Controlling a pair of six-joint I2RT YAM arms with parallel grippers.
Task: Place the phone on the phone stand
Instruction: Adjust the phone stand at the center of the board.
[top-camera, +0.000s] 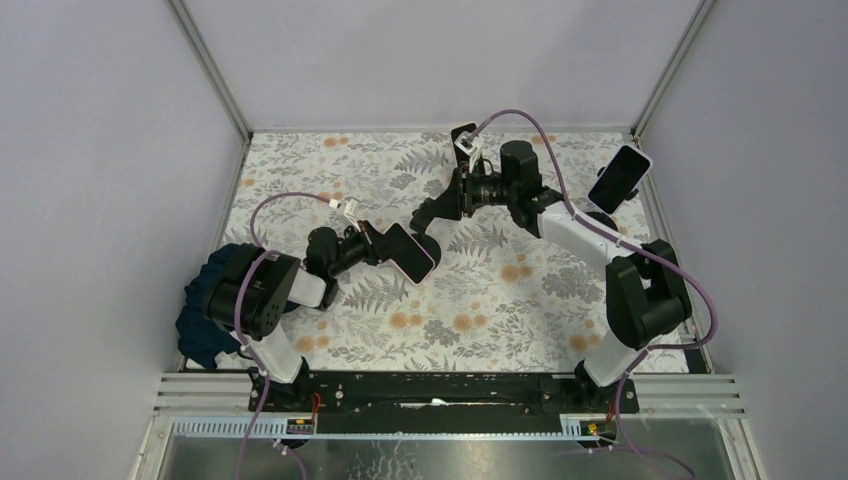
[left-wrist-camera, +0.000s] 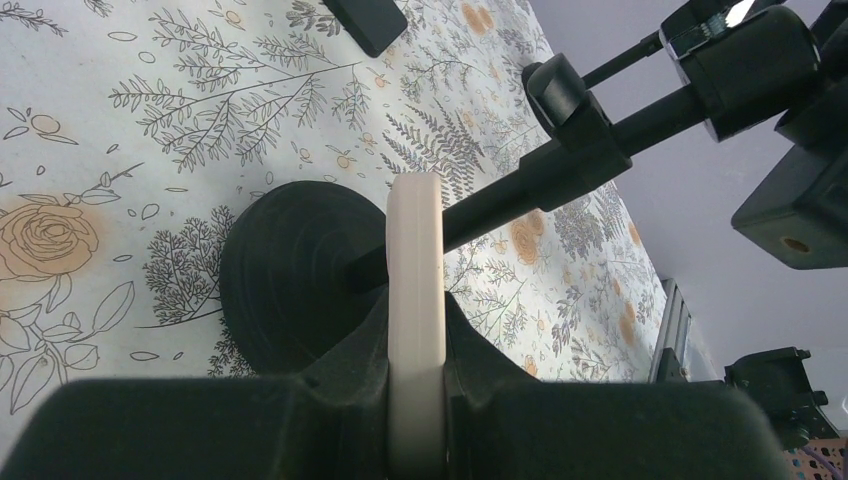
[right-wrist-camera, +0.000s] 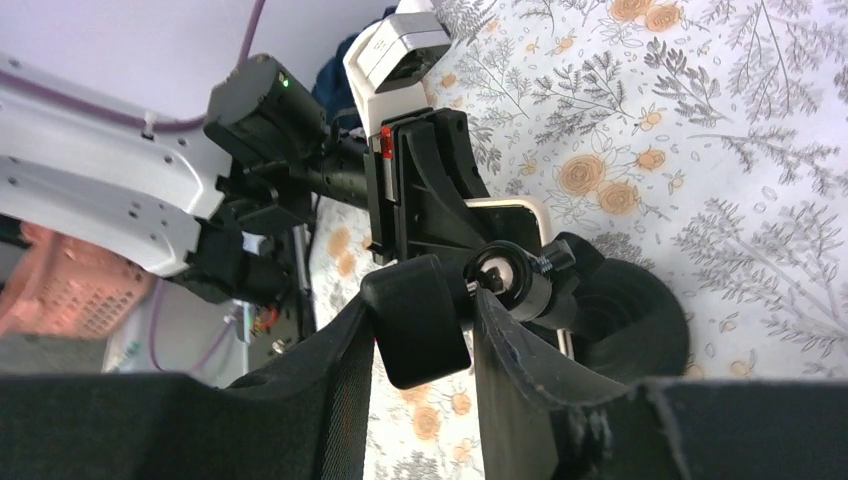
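The pale pink phone (top-camera: 412, 253) hangs just above the table, its screen dark. My left gripper (top-camera: 385, 245) is shut on it. In the left wrist view the phone (left-wrist-camera: 415, 260) shows edge-on, pinched between both pads. Right behind it stands the black phone stand, with a round base (left-wrist-camera: 285, 270) and a slanted rod (left-wrist-camera: 560, 175). My right gripper (right-wrist-camera: 425, 300) is shut on the stand's black knob (right-wrist-camera: 420, 325) near the ball joint. In the overhead view that gripper (top-camera: 432, 210) sits just above the stand's base (top-camera: 428, 243).
A second phone (top-camera: 620, 177) sits on another stand at the far right edge. A blue cloth (top-camera: 200, 315) lies beside the left arm's base. A dark flat object (left-wrist-camera: 365, 20) lies further out on the floral mat. White walls close in the table.
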